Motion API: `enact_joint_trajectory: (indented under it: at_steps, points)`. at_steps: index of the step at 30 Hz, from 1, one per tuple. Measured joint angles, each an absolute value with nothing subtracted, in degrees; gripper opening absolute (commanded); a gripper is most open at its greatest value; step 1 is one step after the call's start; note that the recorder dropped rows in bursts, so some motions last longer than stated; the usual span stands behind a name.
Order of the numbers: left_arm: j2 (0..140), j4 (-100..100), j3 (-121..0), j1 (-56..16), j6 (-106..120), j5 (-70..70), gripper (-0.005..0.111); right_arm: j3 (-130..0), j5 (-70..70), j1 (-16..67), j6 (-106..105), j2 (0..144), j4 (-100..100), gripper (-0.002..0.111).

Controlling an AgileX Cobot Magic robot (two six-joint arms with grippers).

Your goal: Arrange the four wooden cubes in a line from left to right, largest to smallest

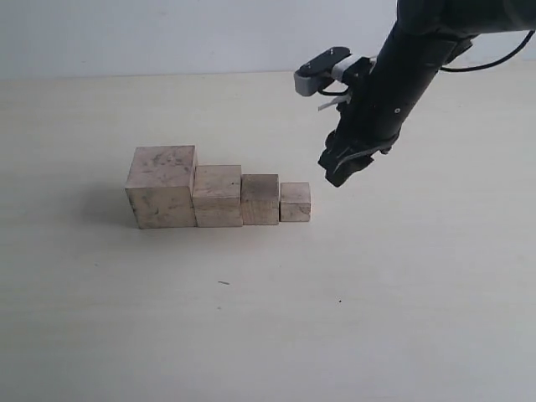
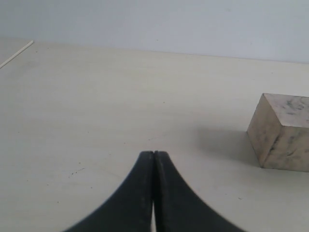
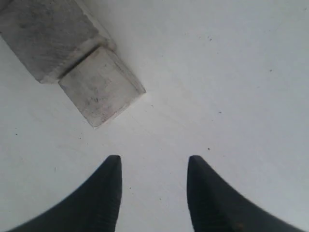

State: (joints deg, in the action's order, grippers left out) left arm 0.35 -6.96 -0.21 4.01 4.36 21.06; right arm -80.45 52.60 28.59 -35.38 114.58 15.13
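The four wooden cubes stand in a row on the table: the largest cube (image 1: 162,186) at the left, then the second cube (image 1: 218,195), the third cube (image 1: 260,199) and the smallest cube (image 1: 295,202) at the right end. My right gripper (image 1: 345,167) hangs above the table just right of the smallest cube, apart from it, open and empty. In the right wrist view the right gripper (image 3: 153,162) has only bare table between its fingers, and the smallest cube (image 3: 101,87) lies beyond them. My left gripper (image 2: 154,153) is shut and empty, with the largest cube (image 2: 282,133) off to one side.
The pale table (image 1: 268,327) spreads on all sides of the row. The black right arm (image 1: 406,63) comes in from the upper right. A thin pale strip (image 2: 17,53) lies at the table's far corner in the left wrist view.
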Motion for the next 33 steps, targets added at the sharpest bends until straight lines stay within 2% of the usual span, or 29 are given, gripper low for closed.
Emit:
enact_joint_trajectory:
  at_steps: [2,3,5,33]
  points:
    - [0.4,-7.0,-0.2,4.0,4.4,21.1,0.000,-80.5,52.6,28.6,-35.4,117.1,15.3,0.023]
    - [0.4,-7.0,-0.2,4.0,4.4,21.1,0.000,-80.5,52.6,28.6,-35.0,117.9,15.6,0.011]
    - [0.4,-7.0,-0.2,4.0,4.4,21.1,0.000,-80.5,52.6,28.6,-33.8,119.5,16.2,0.000]
    - [0.4,-7.0,-0.2,4.0,4.4,21.1,0.000,-80.5,47.3,28.6,-33.1,122.4,26.3,0.000]
